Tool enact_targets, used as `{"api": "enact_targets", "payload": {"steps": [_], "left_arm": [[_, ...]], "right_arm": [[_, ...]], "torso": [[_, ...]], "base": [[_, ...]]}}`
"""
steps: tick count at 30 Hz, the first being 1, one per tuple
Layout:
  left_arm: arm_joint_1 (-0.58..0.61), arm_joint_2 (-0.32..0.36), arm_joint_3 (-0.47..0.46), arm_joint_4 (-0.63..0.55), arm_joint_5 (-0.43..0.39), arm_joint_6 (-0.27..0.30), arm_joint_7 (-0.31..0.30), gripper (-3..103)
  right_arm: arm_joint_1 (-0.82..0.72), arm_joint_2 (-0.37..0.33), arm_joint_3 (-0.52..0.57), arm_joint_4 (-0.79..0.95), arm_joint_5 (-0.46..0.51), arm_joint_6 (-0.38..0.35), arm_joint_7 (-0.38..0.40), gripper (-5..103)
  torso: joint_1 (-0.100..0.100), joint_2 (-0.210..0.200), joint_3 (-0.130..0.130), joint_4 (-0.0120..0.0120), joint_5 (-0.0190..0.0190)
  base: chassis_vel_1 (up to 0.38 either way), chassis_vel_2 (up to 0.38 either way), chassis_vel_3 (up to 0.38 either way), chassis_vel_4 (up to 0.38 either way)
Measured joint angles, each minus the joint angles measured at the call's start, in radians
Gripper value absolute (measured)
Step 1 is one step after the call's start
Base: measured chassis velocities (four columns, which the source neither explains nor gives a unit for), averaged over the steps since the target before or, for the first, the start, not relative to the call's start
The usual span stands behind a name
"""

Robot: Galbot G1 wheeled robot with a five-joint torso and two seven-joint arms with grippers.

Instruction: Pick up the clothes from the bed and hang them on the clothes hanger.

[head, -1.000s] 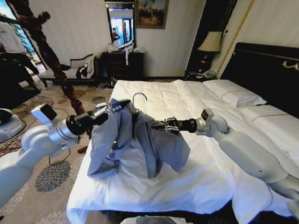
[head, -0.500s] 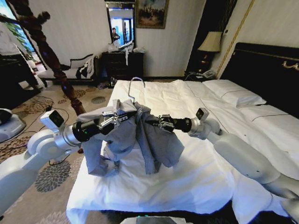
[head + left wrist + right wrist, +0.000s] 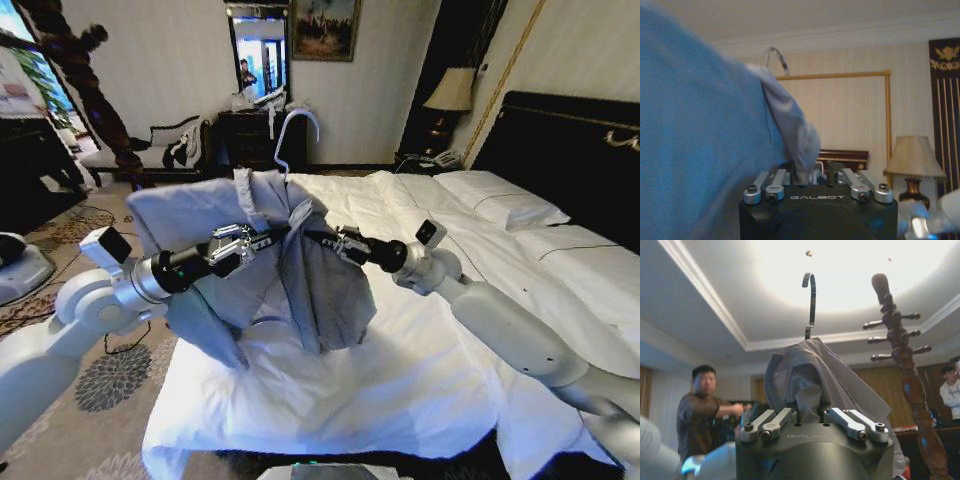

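Note:
The clothes (image 3: 325, 290), a light grey-blue shirt, hang draped over the clothes hanger, whose silver hook (image 3: 298, 125) sticks up above the collar. My left gripper (image 3: 262, 240) is opening at one shoulder and my right gripper (image 3: 325, 240) holds the other, shut on fabric, above the bed (image 3: 400, 380). One sleeve (image 3: 185, 215) billows out to the left. In the left wrist view the clothes (image 3: 715, 150) run down between my fingers and the hook (image 3: 777, 57) shows above. In the right wrist view the clothes (image 3: 810, 375) bunch at my closed fingers under the hook (image 3: 811, 295).
A carved wooden coat stand (image 3: 95, 90) rises left of the bed and also appears as the coat stand (image 3: 902, 365). A dark dresser with mirror (image 3: 262, 135) stands at the back wall. Lamp (image 3: 450, 90), black headboard (image 3: 570, 150) and pillows (image 3: 500, 205) lie to the right.
My right gripper has risen with the shirt and hanger, lifting the fabric off the duvet. The hook stands higher, and the left sleeve has swung up and outward to the left.

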Motion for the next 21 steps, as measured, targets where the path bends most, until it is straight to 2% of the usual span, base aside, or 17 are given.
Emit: {"api": "enact_targets", "payload": {"steps": [3, 4, 7, 8, 9, 11, 12, 14, 16, 18, 21], "left_arm": [[0.02, -0.001, -0.01, 0.003, 0.025, -0.011, 0.027, 46], [0.031, -0.001, -0.016, 0.007, 0.037, -0.019, 0.048, 52], [0.054, -0.001, -0.029, 0.034, 0.059, -0.026, 0.138, 68], [0.056, 0.001, -0.034, 0.048, 0.062, -0.019, 0.183, 68], [0.056, 0.001, -0.034, 0.048, 0.062, -0.019, 0.183, 68], [0.049, 0.004, -0.048, 0.086, 0.058, 0.0, 0.274, 79], [0.049, 0.004, -0.048, 0.086, 0.058, 0.0, 0.274, 79], [0.035, 0.006, -0.062, 0.104, 0.04, 0.007, 0.325, 89], [0.012, 0.008, -0.079, 0.117, 0.012, 0.012, 0.363, 98], [0.001, 0.01, -0.083, 0.12, 0.004, 0.012, 0.368, 98], [-0.072, 0.042, -0.106, 0.149, -0.043, 0.013, 0.374, 100]], "right_arm": [[-0.006, -0.002, 0.005, 0.003, 0.026, 0.005, 0.006, 16], [-0.009, -0.004, 0.008, 0.003, 0.035, 0.009, 0.009, 16], [-0.029, -0.017, 0.02, 0.003, 0.099, 0.027, 0.026, 16], [-0.034, -0.022, 0.026, 0.003, 0.114, 0.033, 0.028, 16], [-0.034, -0.022, 0.026, 0.003, 0.114, 0.033, 0.028, 16], [-0.049, -0.041, 0.041, 0.0, 0.138, 0.048, 0.03, 16], [-0.049, -0.041, 0.041, 0.0, 0.138, 0.048, 0.03, 16], [-0.062, -0.053, 0.051, -0.007, 0.143, 0.06, 0.031, 16], [-0.079, -0.064, 0.058, -0.02, 0.127, 0.069, 0.029, 16], [-0.084, -0.068, 0.06, -0.026, 0.112, 0.07, 0.024, 16], [-0.107, -0.09, 0.066, -0.062, 0.002, 0.07, -0.053, 16]], "torso": [[0.0, 0.0, 0.0, 0.0, 0.0], [0.0, 0.0, 0.0, 0.0, 0.0], [0.0, 0.0, 0.0, 0.0, 0.0], [0.0, 0.0, 0.0, 0.0, 0.0001], [0.0, 0.0, 0.0, 0.0, 0.0001], [0.0, 0.0, 0.0, -0.0002, 0.0], [0.0, 0.0, 0.0, -0.0002, 0.0], [0.0, 0.0, 0.0, 0.0, 0.0], [0.0, 0.0, 0.0, 0.0001, 0.0001], [0.0, 0.0, 0.0, 0.0001, 0.0001], [0.0, 0.0, 0.0, -0.0003, 0.0002]], "base": [[0.0, 0.0, 0.0, 0.0], [0.0, 0.0, 0.0, 0.0], [0.0, 0.0, 0.0, 0.0], [0.0, 0.0, 0.0, 0.0], [0.0, 0.0, 0.0, 0.0], [0.0, 0.0, 0.0, 0.0], [0.0, 0.0, 0.0, 0.0], [0.0, 0.0, 0.0, 0.0], [0.0, 0.0, 0.0, 0.0], [0.0, 0.0, 0.0, 0.0], [0.0, 0.0, 0.0, 0.0]]}}
